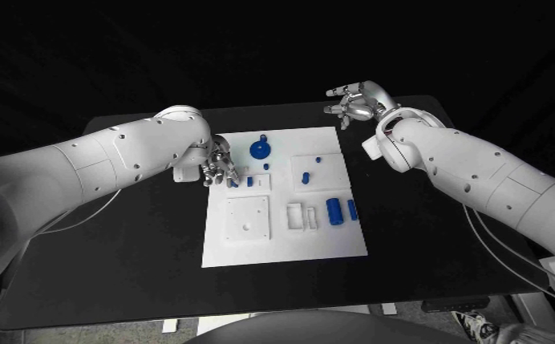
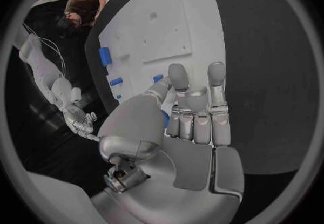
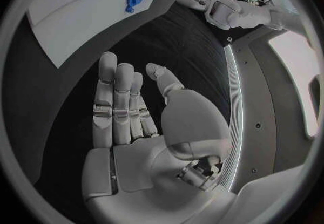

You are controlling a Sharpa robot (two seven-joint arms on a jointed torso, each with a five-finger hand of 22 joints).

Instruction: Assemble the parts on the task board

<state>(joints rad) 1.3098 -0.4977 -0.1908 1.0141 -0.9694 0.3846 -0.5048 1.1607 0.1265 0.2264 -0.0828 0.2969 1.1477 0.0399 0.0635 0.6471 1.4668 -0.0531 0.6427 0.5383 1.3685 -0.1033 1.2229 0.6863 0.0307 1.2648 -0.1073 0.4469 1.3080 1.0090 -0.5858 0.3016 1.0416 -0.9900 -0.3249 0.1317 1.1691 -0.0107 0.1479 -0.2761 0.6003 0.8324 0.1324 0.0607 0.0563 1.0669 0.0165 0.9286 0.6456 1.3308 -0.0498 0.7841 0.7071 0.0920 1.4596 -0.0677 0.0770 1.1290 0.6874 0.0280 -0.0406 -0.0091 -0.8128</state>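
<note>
**Left robot hand pinches a blue part at the board's edge**

Head view: the white task board (image 1: pixel 283 200) lies mid-worktop (image 1: pixel 115 264). The left robot hand (image 1: pixel 219 166) rests at its left edge among small blue parts; a blue disc (image 1: pixel 261 150) lies near the far edge, blue cylinders (image 1: pixel 334 211) at the right. The right robot hand (image 1: pixel 353 103) hangs beyond the board, fingers spread, holding nothing.

Left wrist view: thumb and fingers (image 2: pixel 181 92) pinch a small blue part (image 2: pixel 164 119).

Right wrist view: open palm (image 3: pixel 135 121), fingers extended, over the dark worktop.
</note>
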